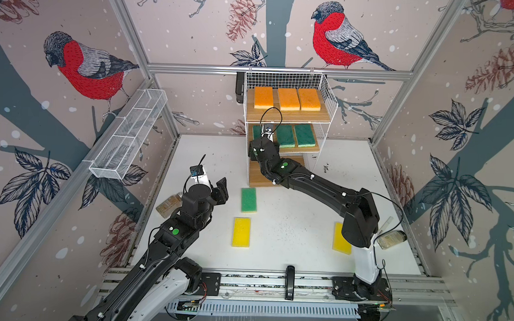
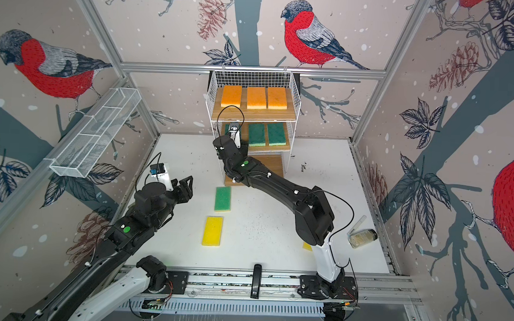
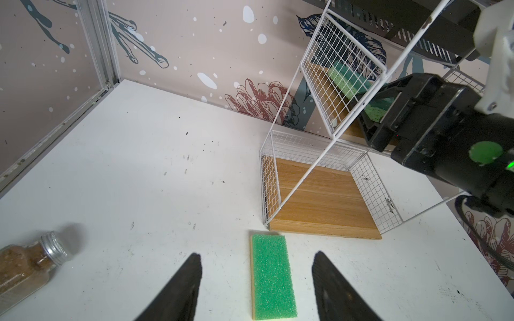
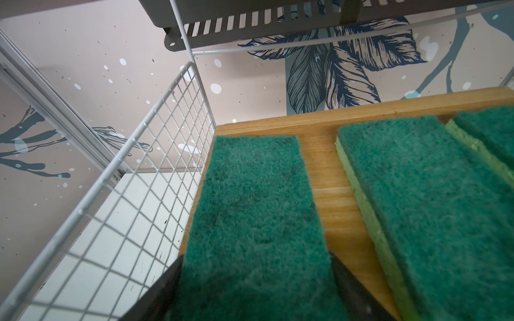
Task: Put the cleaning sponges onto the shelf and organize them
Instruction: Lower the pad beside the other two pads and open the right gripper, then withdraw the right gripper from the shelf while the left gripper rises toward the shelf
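Top view: shows shelf [image 1: 287,116] at back wall, with three orange sponges [image 1: 288,99] on top board and two green sponges [image 1: 295,136] on middle board. Reaches into that board's left slot with right arm. Also shows, flat on table [image 1: 290,252], loose green sponge [image 1: 249,199] and two yellow sponges [image 1: 241,232].

Left wrist view: shows left claw [image 3: 257,255] spread wide, empty, hovering over loose green sponge [image 3: 274,278], touching nothing. Shows bottom board [image 3: 319,200] bare.

Right wrist view: shows right claw [image 4: 256,257] flanking third green sponge [image 4: 256,211], flat on middle board beside wire wall. Cannot tell whether pinching or letting go. Probably setting this sponge down. Next: spread fully, then back straight out without dragging it.
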Available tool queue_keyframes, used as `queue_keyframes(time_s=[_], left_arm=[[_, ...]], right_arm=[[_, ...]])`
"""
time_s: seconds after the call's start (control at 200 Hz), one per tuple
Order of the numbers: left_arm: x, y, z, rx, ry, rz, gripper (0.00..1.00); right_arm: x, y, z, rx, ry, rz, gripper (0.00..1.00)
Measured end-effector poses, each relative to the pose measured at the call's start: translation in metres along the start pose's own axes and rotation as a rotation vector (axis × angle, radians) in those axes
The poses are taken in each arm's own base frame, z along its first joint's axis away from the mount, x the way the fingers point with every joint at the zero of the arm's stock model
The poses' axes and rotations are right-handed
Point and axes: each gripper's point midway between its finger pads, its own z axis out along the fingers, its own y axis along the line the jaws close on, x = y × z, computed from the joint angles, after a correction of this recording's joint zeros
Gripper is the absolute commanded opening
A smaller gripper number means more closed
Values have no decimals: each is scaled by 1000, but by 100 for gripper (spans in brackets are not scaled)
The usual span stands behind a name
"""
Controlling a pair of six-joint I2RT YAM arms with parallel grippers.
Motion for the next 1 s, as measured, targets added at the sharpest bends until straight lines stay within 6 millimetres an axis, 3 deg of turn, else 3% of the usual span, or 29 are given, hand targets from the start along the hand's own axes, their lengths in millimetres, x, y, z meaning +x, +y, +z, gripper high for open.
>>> queue_keyframes(time_s=[0.465,0.75,1.001], left_arm=[[1,-1,0,5,5,-1,64],[3,-4,1,22,16,-2,64],[3,-10,2,47,32,0,62]], right_arm=[[4,2,-18,-14,24,-7,82],[-5,1,-44,-43,12,-9,83],[-17,0,-79,-102,-8,-11,84]])
